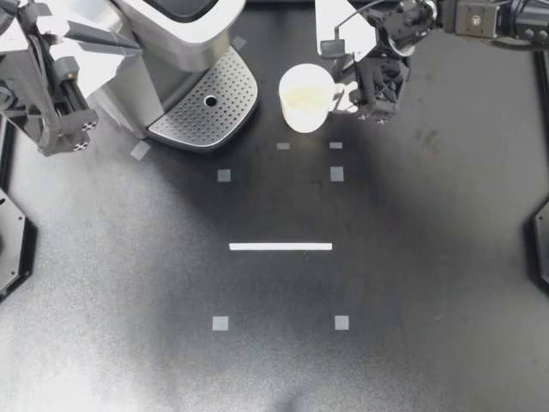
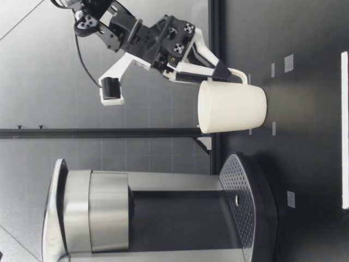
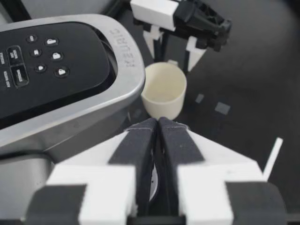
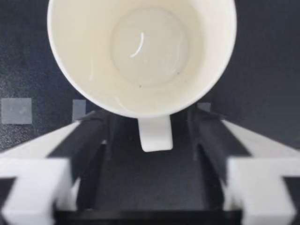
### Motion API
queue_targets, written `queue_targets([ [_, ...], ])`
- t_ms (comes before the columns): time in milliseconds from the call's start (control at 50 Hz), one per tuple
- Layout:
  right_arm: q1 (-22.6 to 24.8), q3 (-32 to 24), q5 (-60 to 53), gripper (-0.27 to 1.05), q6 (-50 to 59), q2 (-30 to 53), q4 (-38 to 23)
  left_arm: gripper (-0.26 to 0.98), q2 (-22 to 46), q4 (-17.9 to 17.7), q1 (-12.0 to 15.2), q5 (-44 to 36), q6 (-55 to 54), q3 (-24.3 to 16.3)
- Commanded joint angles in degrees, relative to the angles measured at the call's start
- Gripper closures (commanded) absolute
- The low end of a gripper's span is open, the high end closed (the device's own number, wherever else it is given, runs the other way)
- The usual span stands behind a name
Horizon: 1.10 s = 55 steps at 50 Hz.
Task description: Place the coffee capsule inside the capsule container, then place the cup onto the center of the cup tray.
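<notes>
Two jobs make up this task, and only the cup one can be judged here: no capsule shows in any view, so I cannot tell whether it is loaded. On the dark bench (image 1: 283, 360) the coffee machine (image 1: 167, 39) stands at the far left, its perforated cup tray (image 1: 193, 116) jutting toward the middle. The cup (image 1: 306, 97) appears to stand upright and empty on the bench just right of the tray, not touching it. My right hand (image 1: 347, 96) comes in from the far right with its fingers (image 4: 89, 140) spread either side of the handle (image 4: 154, 133), clear gaps showing on both sides, so nothing is gripped yet. My left hand (image 1: 129, 49) hovers by the machine's left side, pads pressed together and empty. The step in hand, I judge, is taking the cup by its handle. To do it well, bring the pads in evenly so the thin handle is pinched flat rather than twisted, and close to the cup wall so the cup cannot swing. Then lift enough to clear the tray's raised edge, carry it left, and lower it upright over the tray's central hole.
</notes>
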Motion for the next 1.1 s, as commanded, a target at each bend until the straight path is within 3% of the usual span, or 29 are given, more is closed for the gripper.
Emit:
queue_targets([
  [0,0.3,-0.5,-0.4,0.26,-0.1,-0.8,0.1,0.56,-0.7,0.4,-0.1,-0.4,-0.1,-0.7],
  [240,0.3,-0.6,-0.3,0.53,-0.1,-1.1,0.1,0.56,-0.8,0.4,0.0,-0.4,-0.1,-0.7],
  [360,0.2,-0.6,0.0,0.61,-0.1,-1.2,0.1,0.56,-0.8,0.5,0.0,-0.5,-0.1,-0.7],
  [680,1.3,-1.5,0.4,0.61,0.4,-4.9,1.8,0.56,-0.8,0.5,-0.1,-1.0,-0.3,-0.6],
  [1080,6.0,-9.9,0.4,0.61,1.4,-0.3,3.2,0.56,-1.7,0.4,0.0,-1.9,-0.4,0.1],
])
